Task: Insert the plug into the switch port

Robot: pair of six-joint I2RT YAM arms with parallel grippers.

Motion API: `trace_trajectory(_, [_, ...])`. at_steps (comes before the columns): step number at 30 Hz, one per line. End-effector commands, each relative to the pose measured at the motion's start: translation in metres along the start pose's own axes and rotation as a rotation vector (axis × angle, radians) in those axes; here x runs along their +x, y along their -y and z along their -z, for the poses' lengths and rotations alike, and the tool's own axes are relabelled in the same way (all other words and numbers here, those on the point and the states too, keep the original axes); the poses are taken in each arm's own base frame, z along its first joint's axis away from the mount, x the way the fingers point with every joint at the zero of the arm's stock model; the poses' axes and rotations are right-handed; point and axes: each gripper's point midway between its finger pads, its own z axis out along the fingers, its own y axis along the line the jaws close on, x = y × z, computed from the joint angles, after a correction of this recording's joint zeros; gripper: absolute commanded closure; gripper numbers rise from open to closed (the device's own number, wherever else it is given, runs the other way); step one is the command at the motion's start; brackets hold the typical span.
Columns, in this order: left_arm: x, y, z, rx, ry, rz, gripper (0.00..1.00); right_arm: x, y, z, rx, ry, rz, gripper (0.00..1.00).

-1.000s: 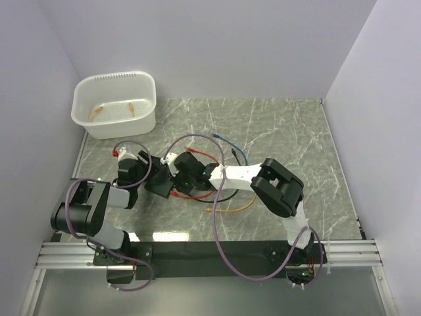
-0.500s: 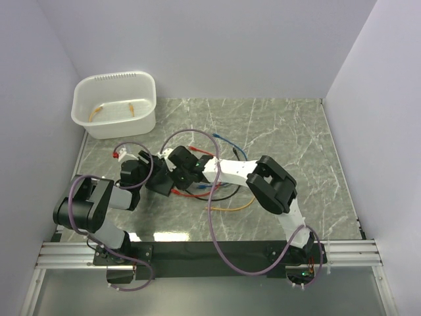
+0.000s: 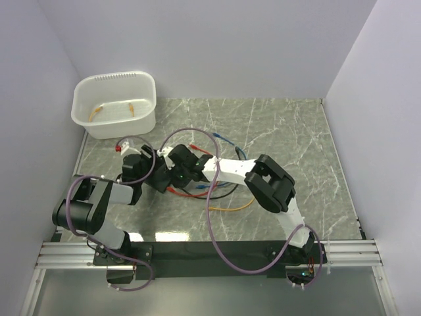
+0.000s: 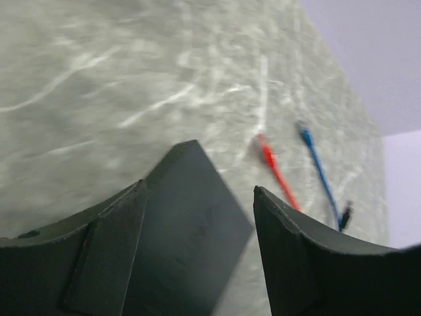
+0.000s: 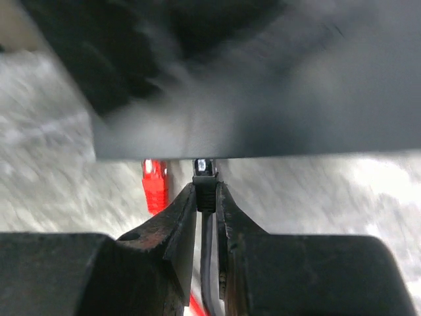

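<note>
The switch is a flat black box at the table's left centre; its corner shows between my left fingers in the left wrist view. My left gripper stands open astride that corner, left finger against it, with a gap at the right finger. My right gripper is shut on a black plug with its cable running back between the fingers. The plug's tip sits right at the switch's dark long edge, which is blurred. Whether the tip is inside a port cannot be told.
A white tub with orange cables stands at the back left. Loose cables lie by the switch: red, blue and orange. A red plug lies left of my right fingers. Walls close in on three sides.
Both grippers and the switch have hardly moved. The right arm still holds the plug close to the switch's edge.
</note>
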Motion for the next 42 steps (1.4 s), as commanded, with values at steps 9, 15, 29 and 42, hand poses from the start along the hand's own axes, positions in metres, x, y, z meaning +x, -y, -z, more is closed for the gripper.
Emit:
trace_trajectory(9, [0.067,-0.001,0.022,-0.041,-0.369,0.048,0.28,-0.098,-0.013,0.03,-0.024,0.441,0.025,0.72])
trace_trajectory(15, [0.04,0.0,0.023,-0.055,-0.307,0.046,0.28,-0.087,-0.012,0.046,-0.013,0.44,0.021,0.6])
trace_trajectory(29, [-0.027,0.048,0.026,0.011,-0.17,-0.006,0.28,-0.076,0.038,0.081,0.187,0.447,-0.098,0.55])
trace_trajectory(42, [-0.046,0.046,0.054,-0.004,-0.051,-0.03,0.27,-0.027,0.099,0.113,0.512,0.204,-0.25,0.48])
